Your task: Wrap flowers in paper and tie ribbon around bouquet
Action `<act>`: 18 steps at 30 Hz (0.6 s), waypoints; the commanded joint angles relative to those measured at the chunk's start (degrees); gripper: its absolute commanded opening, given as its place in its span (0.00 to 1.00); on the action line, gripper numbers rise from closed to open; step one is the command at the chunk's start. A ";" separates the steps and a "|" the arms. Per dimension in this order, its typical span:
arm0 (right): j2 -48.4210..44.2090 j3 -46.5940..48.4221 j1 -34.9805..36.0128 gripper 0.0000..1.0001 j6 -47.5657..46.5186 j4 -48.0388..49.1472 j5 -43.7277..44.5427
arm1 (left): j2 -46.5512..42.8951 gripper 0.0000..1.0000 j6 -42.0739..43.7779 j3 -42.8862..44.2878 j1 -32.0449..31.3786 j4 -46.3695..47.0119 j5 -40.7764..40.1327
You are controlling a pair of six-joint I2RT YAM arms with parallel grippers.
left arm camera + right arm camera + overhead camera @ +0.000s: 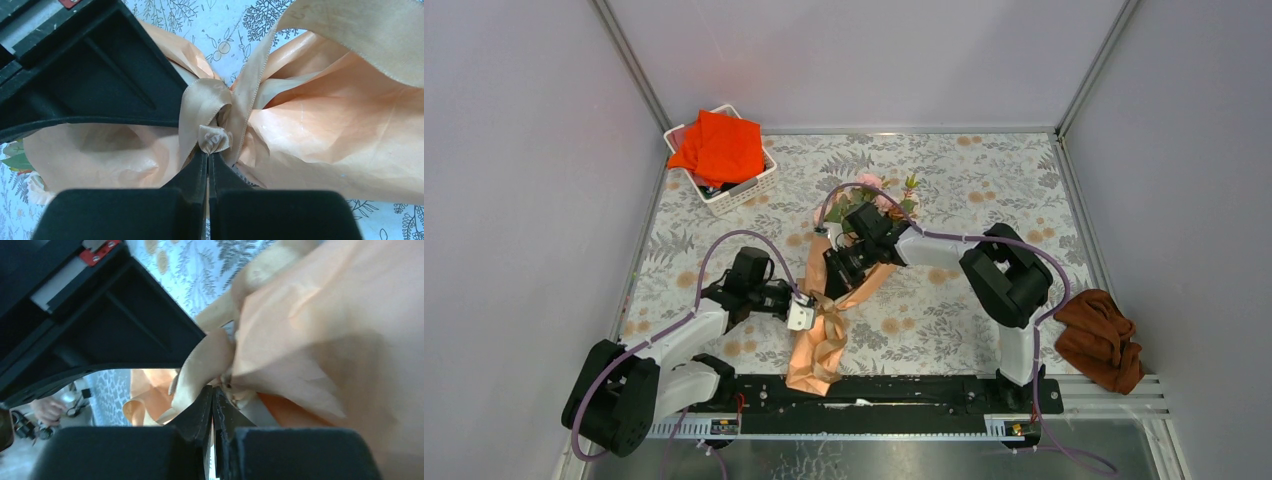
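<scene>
Bouquet and knot are what matter here: it lies lengthwise in the middle of the worktop, with the roses at the far end and the open tail of the paper pointing at the arm bases. The wrapping looks done, so the step in hand is judged to be tying the ribbon. It goes round the gathered waist of the cone and crosses over itself there in a loose knot or first loop. The left pincer is closed, its tips nipping a small folded bit of ribbon right at that crossing. The right pincer comes in from the flower side with its jaws drawn together on what looks like another ribbon strand against the paper, though its view is blurred and the hold is not certain. The next move probably calls for the two arms to pull their strands apart, evenly and along the worktop, so that the knot cinches without dragging the cone sideways or tearing the thin strip. The paper is peach, creased and bunched hard at the waist, flaring on both sides. The ribbon is tan and soft-edged, with one broad length sweeping away across the left wrist view. The rose heads show pink among green leaves, apparently uncrushed.
</scene>
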 commanded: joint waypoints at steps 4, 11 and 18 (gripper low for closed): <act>-1.63 -2.28 0.95 0.08 3.92 10.05 -6.19 | -0.20 0.00 -2.66 0.84 0.74 3.61 0.87; -0.08 -3.40 1.36 0.10 6.82 15.12 -6.97 | -0.87 0.00 -3.33 1.38 1.20 1.85 0.80; 2.30 -3.36 1.79 0.16 4.62 13.17 -5.35 | -0.83 0.00 -6.40 0.79 1.38 4.16 0.54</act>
